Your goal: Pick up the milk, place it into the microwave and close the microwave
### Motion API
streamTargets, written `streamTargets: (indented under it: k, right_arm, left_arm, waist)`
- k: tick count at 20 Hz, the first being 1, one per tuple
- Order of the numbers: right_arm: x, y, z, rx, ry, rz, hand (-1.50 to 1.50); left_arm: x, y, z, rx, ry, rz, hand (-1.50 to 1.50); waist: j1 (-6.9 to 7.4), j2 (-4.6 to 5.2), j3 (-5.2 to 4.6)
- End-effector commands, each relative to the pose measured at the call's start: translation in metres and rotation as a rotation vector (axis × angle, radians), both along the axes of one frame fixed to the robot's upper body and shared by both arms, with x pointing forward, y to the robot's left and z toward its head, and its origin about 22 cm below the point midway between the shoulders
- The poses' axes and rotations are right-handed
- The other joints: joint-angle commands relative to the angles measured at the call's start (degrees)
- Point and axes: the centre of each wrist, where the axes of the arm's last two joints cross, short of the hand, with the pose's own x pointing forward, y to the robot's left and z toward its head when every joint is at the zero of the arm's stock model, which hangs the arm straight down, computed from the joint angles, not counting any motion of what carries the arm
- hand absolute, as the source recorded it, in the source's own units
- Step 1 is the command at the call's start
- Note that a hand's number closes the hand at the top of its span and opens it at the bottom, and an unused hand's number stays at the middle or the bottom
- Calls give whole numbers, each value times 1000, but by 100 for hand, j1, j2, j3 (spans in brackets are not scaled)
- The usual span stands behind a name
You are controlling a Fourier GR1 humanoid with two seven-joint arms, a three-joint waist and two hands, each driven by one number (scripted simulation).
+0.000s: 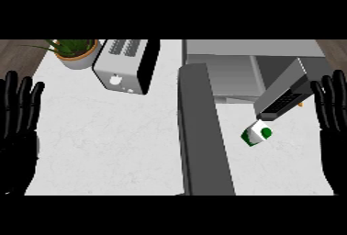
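- The left hand (19, 114) showed at the view's left edge, well apart from the microwave (234, 73), fingers straight and pointing up, open and holding nothing; it was resting there.
- The right hand (332, 114) showed at the view's right edge, just right of the microwave's control panel (284, 92), fingers likewise straight and upward, open and empty, at rest.
- The white counter (108, 151) spread nearer than the microwave and to its left, pale and lightly marbled.
- The microwave's door (203, 133) stood swung wide open, a long dark grey slab reaching from the microwave's left front corner toward the view's lower edge.
- The milk (257, 133), a small white carton with green markings, lay on the counter in front of the microwave, outside its cavity, right of the open door and just below the lower end of the control panel. It looked tilted, one corner turned toward the viewer. Neither hand touched it.
- The control panel appeared as a slanted grey strip with a dark keypad at its lower end, at the microwave's right front.
- The microwave's cavity (234, 75) lay open, grey inside, with nothing visible in it.
- A toaster (126, 64), silver with dark sides and slots on top, stood left of the microwave, apart from it.
- A potted plant (76, 53), green spiky leaves in a pale pot, stood furthest left of the microwave, just beyond the toaster at the counter's far corner.
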Motion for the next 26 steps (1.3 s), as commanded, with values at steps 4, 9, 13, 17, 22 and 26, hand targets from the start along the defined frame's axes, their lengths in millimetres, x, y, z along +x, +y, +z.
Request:
streamTargets:
  k: [4, 9, 13, 17, 22, 26]
  right_arm:
    - [10, -32, 4, -88, -15, 246, -150]
    - [11, -55, -5, -62, 43, 513, -150]
    - [16, -89, -4, -46, 58, 487, -150]
    - [5, -85, -24, -66, 103, 447, -150]
    - [24, -82, -36, -107, 138, 408, -150]
    - [26, -100, -38, -105, 170, 368, -150]
  left_arm:
    - [3, 10, -5, 26, 54, -17, -150]
    - [-8, 6, -20, -179, 161, -112, -150]
    - [-47, 25, -6, -164, 171, -147, -150]
    - [-75, 26, 7, -158, 167, -139, -150]
    - [-89, 39, -4, -178, 175, -136, -150]
    - [-119, 44, 2, -168, 166, -130, -150]
  waist:
    - [-16, 41, 148]
    - [5, 32, 148]
    - [36, 25, 144]
    - [12, 27, 144]
    - [32, 32, 143]
    - [56, 24, 142]
